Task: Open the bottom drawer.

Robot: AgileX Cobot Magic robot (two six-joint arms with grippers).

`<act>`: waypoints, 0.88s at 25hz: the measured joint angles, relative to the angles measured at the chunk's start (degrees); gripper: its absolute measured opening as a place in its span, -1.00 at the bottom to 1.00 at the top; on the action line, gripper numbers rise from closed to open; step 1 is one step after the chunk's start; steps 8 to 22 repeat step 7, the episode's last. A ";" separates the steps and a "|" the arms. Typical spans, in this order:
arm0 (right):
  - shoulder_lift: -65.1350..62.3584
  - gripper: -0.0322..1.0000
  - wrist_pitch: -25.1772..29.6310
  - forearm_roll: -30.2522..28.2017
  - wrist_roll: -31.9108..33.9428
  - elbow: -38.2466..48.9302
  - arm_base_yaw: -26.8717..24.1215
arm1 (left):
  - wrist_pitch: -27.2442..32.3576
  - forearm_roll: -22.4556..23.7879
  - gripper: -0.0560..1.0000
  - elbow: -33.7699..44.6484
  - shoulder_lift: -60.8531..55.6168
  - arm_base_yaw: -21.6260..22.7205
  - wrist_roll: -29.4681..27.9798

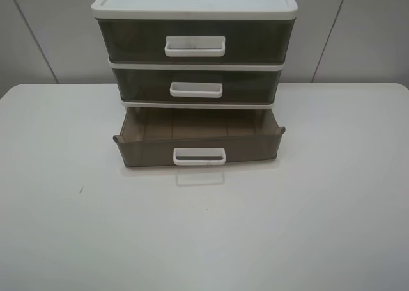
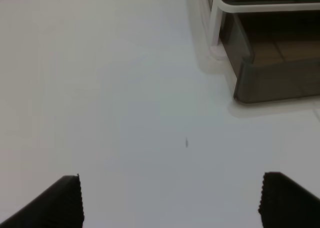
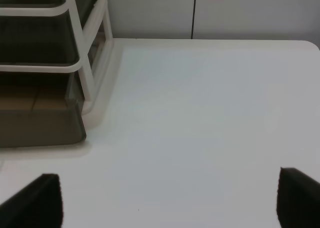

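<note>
The bottom drawer (image 1: 198, 141) is smoky grey-brown with a white loop handle (image 1: 199, 156). It stands pulled out from the white-framed three-drawer unit (image 1: 195, 6), and its inside looks empty. Its corner shows in the left wrist view (image 2: 275, 80) and in the right wrist view (image 3: 40, 128). The two upper drawers are pushed in. My left gripper (image 2: 170, 200) is open over bare table, apart from the drawer's corner. My right gripper (image 3: 170, 200) is open over bare table on the drawer's other side. Neither gripper shows in the exterior high view.
The unit stands at the back middle of a white table (image 1: 204, 233). A small dark speck (image 1: 81, 189) lies on the table at the left. A grey panelled wall (image 1: 358, 35) stands behind the table.
</note>
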 joint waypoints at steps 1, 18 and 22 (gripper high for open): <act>0.00 0.49 0.00 0.00 0.00 0.00 0.00 | 0.00 0.00 0.47 0.00 0.00 0.00 0.00; 0.00 0.49 0.00 0.00 0.00 0.00 0.00 | 0.00 0.00 0.47 0.00 0.00 0.00 0.00; 0.00 0.49 0.00 0.00 0.00 0.00 0.00 | 0.00 0.00 0.47 0.00 0.00 0.00 0.00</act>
